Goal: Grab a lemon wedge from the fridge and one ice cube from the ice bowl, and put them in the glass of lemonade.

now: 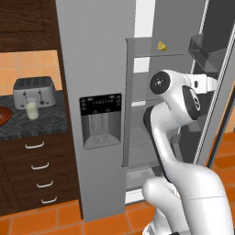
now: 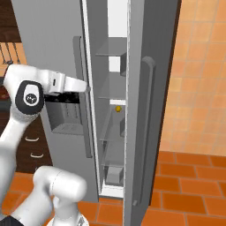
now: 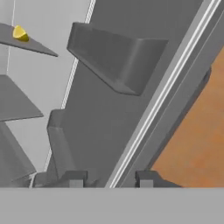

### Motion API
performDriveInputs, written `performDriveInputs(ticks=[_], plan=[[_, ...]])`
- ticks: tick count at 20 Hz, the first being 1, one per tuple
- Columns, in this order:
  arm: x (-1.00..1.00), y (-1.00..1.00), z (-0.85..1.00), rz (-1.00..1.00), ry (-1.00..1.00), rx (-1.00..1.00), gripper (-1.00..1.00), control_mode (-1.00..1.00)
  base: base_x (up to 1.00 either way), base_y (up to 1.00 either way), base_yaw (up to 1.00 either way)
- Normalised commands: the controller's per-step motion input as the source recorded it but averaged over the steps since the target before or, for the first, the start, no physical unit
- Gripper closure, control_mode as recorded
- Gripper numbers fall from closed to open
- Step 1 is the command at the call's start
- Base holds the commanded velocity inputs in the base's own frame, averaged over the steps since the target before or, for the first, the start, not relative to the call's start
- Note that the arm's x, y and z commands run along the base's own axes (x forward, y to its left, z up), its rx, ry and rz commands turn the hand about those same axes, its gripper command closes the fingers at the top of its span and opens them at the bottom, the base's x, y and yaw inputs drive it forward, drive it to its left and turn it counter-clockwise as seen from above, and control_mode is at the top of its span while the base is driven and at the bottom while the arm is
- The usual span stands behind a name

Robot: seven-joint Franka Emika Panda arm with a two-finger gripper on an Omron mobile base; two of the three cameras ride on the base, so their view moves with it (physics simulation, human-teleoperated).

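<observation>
The grey fridge (image 1: 96, 59) has its dispenser door closed and its right door (image 2: 141, 110) swung open. The tiny yellow lemon wedge (image 1: 161, 46) lies on an upper shelf inside, also seen as the lemon wedge (image 2: 118, 108) and as the lemon wedge (image 3: 19, 33) at the far upper left of the hand view. My gripper (image 3: 110, 181) is open with nothing between its fingertips. It points at the inner side of the open door, well away from the wedge. On the left counter stand the glass of lemonade (image 1: 31, 110) and the edge of the ice bowl (image 1: 2, 115).
A silver toaster (image 1: 34, 91) stands behind the glass. Door bins (image 3: 118, 61) jut out from the open door close in front of the hand. Several fridge shelves (image 2: 110, 92) sit stacked inside. Dark drawers (image 1: 39, 170) lie below the counter, with orange floor tiles (image 2: 190, 176) around.
</observation>
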Motion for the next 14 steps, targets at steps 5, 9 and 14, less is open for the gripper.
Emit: performDriveInputs(ticks=[5,9,14], plan=[[0.52,-0.26,-0.35,-0.18,0.0,-0.04,-1.0,-1.0,0.0,0.0,0.0],[0.5,-0.42,-0.27,-0.21,0.0,0.0,-1.0,-1.0,0.0,0.0,0.0],[0.23,-0.71,-0.03,-0.22,0.0,0.0,-1.0,-1.0,0.0,0.0,0.0]])
